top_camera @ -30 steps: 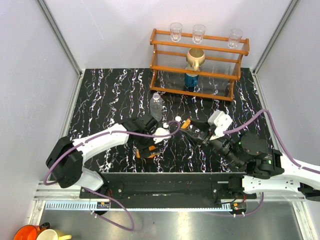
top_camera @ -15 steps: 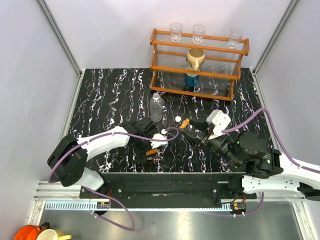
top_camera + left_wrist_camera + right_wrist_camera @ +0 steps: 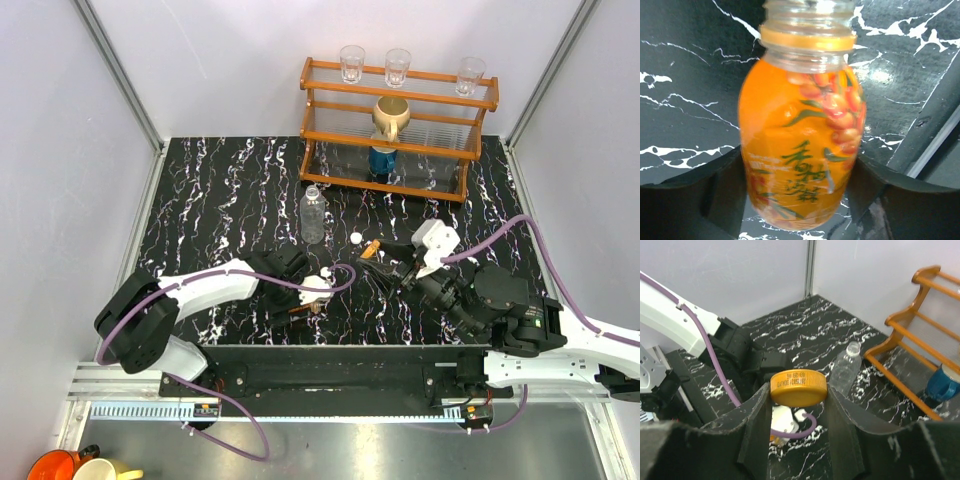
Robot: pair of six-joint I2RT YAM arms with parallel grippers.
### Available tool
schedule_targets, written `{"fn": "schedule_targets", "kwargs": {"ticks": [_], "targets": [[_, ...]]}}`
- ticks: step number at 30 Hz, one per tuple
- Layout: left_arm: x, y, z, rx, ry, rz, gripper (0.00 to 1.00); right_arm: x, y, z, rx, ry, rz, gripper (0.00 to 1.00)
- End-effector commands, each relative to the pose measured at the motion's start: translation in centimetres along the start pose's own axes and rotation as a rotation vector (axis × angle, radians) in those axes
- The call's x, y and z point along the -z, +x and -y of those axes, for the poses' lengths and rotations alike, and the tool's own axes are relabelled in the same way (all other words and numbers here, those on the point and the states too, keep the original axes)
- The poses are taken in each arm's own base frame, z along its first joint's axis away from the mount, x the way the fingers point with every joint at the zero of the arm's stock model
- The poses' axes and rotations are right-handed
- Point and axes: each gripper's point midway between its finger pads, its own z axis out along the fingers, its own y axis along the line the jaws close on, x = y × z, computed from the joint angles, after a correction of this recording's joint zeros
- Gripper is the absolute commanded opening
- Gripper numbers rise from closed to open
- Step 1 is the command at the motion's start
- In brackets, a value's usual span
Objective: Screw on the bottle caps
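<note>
Right gripper (image 3: 798, 396) is pinched on the rim of the orange cap (image 3: 799, 384), which is held flat between both fingers, near the clear ribbed bottle (image 3: 313, 214), to its right and toward the arm bases. Left gripper (image 3: 795, 200) is closing around the lower body of the orange bottle (image 3: 801, 135), whose neck is uncapped; it is nearer the bases than the clear bottle. Clear bottle is seen upright on the black marbled table (image 3: 200, 190). A wooden rack (image 3: 330, 135) is noted behind it.
</note>
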Motion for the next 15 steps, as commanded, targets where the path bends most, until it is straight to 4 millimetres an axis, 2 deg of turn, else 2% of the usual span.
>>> {"fn": "schedule_targets", "kwargs": {"ticks": [1,3,4,7,10,14,15], "targets": [[0.3,-2.1,-0.9,-0.033,-0.047,0.11,0.6,0.9,0.4,0.6,-0.09,0.037,-0.031,0.27],[0.4,-2.2,-1.3,-0.031,-0.072,0.124,0.4,1.4,1.1,0.6,-0.116,0.036,-0.047,0.27],[0.6,-2.3,-1.3,-0.032,-0.076,0.127,0.38,1.5,1.6,0.4,-0.152,0.034,-0.058,0.28],[1.0,-2.2,-1.2,-0.022,-0.084,0.131,0.37,2.1,2.5,0.3,-0.191,0.024,-0.086,0.29],[2.7,-1.9,-1.2,-0.021,-0.112,0.132,0.4,2.7,3.2,-0.1,-0.211,-0.001,-0.126,0.3],[7.8,-2.7,-1.2,-0.03,-0.159,0.171,0.42,3.3,4.2,-1.0,-0.214,-0.054,-0.186,0.31],[10.6,-4.0,-1.5,-0.044,-0.198,0.236,0.43,3.3,4.5,-1.5,-0.214,-0.072,-0.201,0.31]]}}
